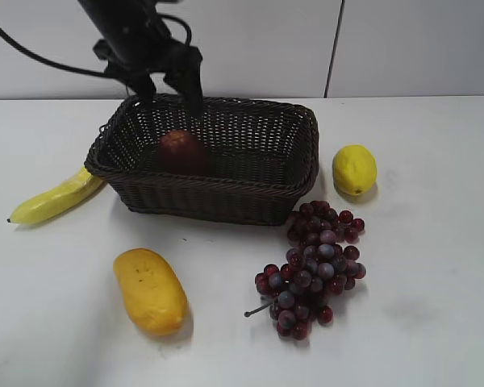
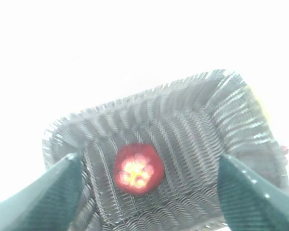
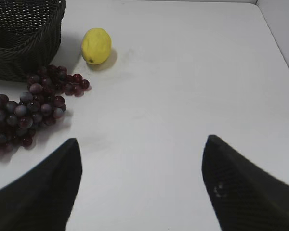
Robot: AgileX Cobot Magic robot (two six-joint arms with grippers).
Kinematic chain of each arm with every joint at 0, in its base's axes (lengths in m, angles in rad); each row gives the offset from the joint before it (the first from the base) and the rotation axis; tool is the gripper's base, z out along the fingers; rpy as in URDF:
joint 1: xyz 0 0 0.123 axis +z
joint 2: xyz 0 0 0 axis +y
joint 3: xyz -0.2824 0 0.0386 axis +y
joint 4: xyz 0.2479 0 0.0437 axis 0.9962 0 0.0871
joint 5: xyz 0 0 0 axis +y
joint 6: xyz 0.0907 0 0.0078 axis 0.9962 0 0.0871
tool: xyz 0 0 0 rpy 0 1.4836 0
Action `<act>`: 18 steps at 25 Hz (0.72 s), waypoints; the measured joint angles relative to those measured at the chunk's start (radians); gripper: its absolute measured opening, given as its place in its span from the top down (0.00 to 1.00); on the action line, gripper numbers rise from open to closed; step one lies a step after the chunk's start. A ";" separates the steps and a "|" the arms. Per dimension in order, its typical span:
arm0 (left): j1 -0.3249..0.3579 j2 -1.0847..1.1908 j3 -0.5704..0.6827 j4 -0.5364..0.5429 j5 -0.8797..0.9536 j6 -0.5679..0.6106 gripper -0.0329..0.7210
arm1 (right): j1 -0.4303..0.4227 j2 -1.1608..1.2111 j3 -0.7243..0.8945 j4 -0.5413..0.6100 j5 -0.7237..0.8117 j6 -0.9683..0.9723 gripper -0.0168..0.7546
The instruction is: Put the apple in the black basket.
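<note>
The dark red apple [image 1: 182, 151] lies inside the black basket [image 1: 226, 193], toward its left side. In the left wrist view the apple [image 2: 137, 168] shows from above on the woven basket floor [image 2: 192, 144]. My left gripper [image 1: 171, 90] hangs open and empty above the basket's back rim, apart from the apple; its fingers frame the apple in the left wrist view [image 2: 147, 166]. My right gripper [image 3: 142, 149] is open and empty over bare table. It does not show in the exterior view.
A lemon [image 1: 354, 170] lies right of the basket. A bunch of purple-red grapes [image 1: 310, 266] lies in front of it to the right. A yellow banana [image 1: 56, 197] lies at the basket's left. A yellow-orange oblong fruit [image 1: 150, 290] lies at the front.
</note>
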 joint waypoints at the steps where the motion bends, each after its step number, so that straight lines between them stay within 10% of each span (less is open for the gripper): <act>1: 0.000 -0.019 -0.033 0.000 0.021 0.000 0.05 | 0.000 0.000 0.000 0.000 0.000 0.000 0.22; 10: 0.000 -0.266 -0.097 0.035 0.055 -0.035 0.08 | 0.000 0.000 0.000 0.000 0.000 0.000 0.22; 18: 0.024 -0.611 0.233 0.188 0.059 -0.070 0.10 | 0.000 0.000 0.000 0.000 0.000 0.000 0.22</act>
